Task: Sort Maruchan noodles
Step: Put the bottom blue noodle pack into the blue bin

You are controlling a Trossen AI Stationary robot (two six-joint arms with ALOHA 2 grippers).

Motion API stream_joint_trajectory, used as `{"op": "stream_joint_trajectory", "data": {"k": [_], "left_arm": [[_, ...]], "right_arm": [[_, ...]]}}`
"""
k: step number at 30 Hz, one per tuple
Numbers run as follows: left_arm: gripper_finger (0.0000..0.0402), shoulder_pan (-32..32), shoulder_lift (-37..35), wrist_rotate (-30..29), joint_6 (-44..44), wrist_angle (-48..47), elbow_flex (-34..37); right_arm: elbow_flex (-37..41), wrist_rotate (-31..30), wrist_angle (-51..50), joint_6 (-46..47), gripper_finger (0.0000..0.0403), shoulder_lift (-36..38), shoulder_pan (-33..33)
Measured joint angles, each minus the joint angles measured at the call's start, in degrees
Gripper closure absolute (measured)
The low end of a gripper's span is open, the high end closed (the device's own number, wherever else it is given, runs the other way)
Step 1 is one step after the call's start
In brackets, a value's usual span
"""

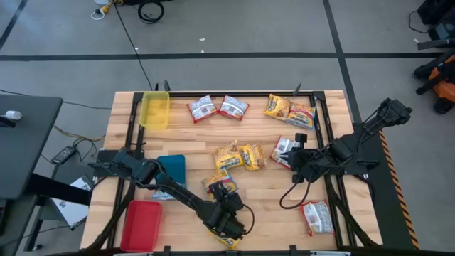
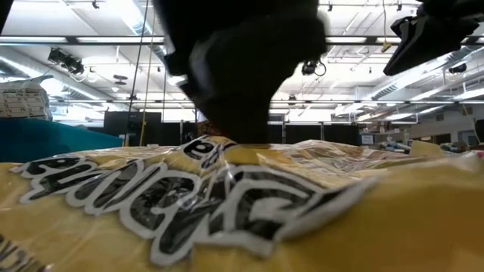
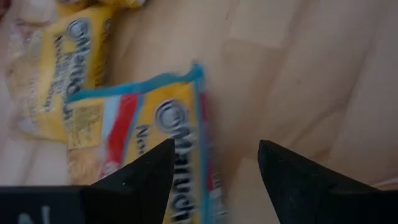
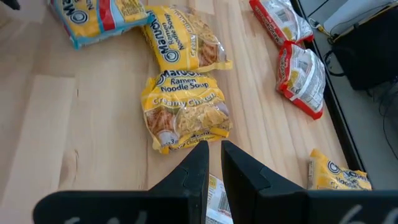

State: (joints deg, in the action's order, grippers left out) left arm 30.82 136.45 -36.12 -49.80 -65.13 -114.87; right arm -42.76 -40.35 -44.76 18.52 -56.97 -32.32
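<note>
Maruchan noodle packets lie scattered on the wooden table. My left gripper is near the front edge, open, slanting down over a yellow packet with a blue edge and red stripe. In the low view a yellow packet fills the foreground under that gripper. My right gripper hangs shut above the table's right part, over a red-and-white packet, with nothing between its fingers. Two yellow packets lie ahead of it. My left gripper stands open over the blue-edged end of the yellow packet, coming at it slanting from above. One finger overlaps the packet in the wrist view. Whether it touches the packet, I cannot tell. The packet lies flat on the table.
A yellow tray stands at the far left, a blue tray by the left arm, a red tray at the near left. Two red-and-white packets and two yellow ones lie along the far edge; one red-and-white packet lies near right.
</note>
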Motion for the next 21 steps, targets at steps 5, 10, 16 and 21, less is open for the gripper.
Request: {"op": "stream_joint_trajectory", "data": {"k": [5,10,16,21], "left_arm": [[0.0168,-0.17,0.47,-2.93,-0.88,-3.53,0.02],[0.0168,-0.87,0.47,-3.03,-0.55,-1.77,1.98],[0.0172,-2.93,-0.02,0.33,-2.38,2.21,5.70],[0.0224,-4.17,-0.12,0.99,-3.52,1.80,6.19]], "right_arm": [[0.00,1.59,0.09,-0.02,0.0353,-0.02,0.00],[0.00,1.68,0.10,0.01,0.0353,-0.02,0.00],[0.00,3.79,0.06,1.47,0.0353,-0.02,0.02],[0.00,6.33,0.05,1.51,0.0353,-0.02,0.02]]}}
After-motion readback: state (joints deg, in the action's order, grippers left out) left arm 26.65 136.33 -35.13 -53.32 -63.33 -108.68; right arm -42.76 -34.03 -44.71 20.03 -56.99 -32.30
